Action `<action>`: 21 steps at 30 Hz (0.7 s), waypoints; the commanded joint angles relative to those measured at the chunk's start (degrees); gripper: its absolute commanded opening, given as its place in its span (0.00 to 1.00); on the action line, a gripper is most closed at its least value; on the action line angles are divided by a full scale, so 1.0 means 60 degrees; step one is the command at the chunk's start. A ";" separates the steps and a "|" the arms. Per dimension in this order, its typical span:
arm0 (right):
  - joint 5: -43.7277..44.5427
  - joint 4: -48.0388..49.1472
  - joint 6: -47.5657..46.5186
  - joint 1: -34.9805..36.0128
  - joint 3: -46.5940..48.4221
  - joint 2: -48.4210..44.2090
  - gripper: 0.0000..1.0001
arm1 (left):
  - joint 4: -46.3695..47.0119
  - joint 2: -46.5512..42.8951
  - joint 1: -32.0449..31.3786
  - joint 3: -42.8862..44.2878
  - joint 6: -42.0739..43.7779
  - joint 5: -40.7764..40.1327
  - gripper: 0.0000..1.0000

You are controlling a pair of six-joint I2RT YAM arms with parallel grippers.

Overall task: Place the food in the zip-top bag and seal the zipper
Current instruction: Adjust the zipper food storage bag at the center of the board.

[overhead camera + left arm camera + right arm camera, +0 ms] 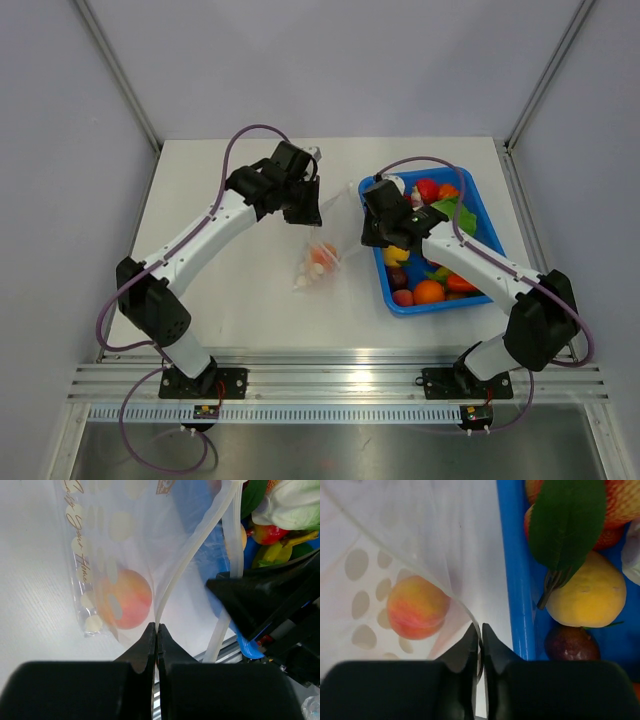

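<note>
The clear dotted zip-top bag (322,245) hangs between my two grippers above the table, mouth up. An orange-pink toy peach (126,598) lies at its bottom; it also shows in the right wrist view (416,607). My left gripper (157,626) is shut on the bag's zipper strip (186,560). My right gripper (480,628) is shut on the opposite mouth edge (455,602), right beside the blue tray. More food lies in the tray: a yellow fruit (587,590), a dark purple fruit (571,644), a green leaf (567,522), an orange (429,291).
The blue tray (473,196) sits at the right of the table, its left wall (514,580) close to my right gripper. The aluminium rail (340,378) runs along the near edge. Grey walls enclose the table.
</note>
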 commanded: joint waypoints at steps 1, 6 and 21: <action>0.0066 0.0617 0.0130 -0.0491 0.0082 -0.0307 0.08 | -0.0233 -0.0310 0.0222 0.0342 0.0356 -0.0215 0.00; -0.0357 0.0748 -0.0016 -0.0638 0.0271 -0.0132 0.00 | -0.0628 -0.0632 0.0545 0.0632 0.0518 -0.0727 0.00; -0.1443 0.1658 0.0131 -0.0506 0.0331 0.0290 0.00 | -0.0264 -0.0532 0.0501 0.0929 0.0430 -0.0099 0.00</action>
